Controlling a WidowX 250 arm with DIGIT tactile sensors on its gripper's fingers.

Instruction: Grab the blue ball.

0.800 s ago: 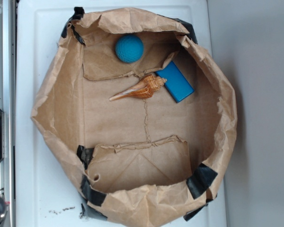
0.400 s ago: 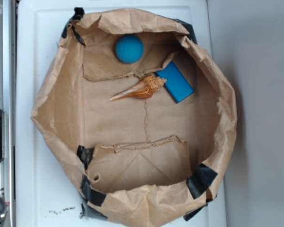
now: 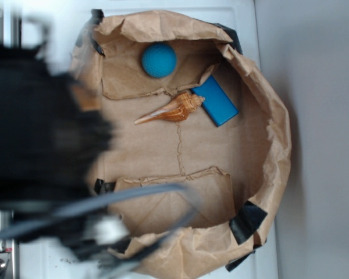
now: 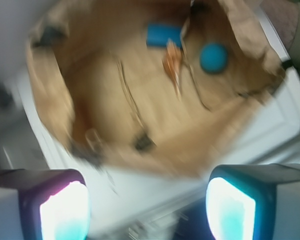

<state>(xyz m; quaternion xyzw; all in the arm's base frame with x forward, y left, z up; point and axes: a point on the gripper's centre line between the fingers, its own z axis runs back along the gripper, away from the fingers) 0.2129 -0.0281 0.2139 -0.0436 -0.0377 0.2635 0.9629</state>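
The gripper (image 4: 147, 210) stands open, its two pads (image 4: 65, 212) wide apart at the bottom of the blurred wrist view with nothing between them. From the exterior view the arm (image 3: 41, 145) is a black smear hiding the left wall of the paper-bag tray (image 3: 279, 145), its cables cut off at the bottom edge. The blue ball (image 3: 159, 59) rests at the far end, apart from the shell (image 3: 173, 109), whose broad end touches the blue block (image 3: 216, 100).
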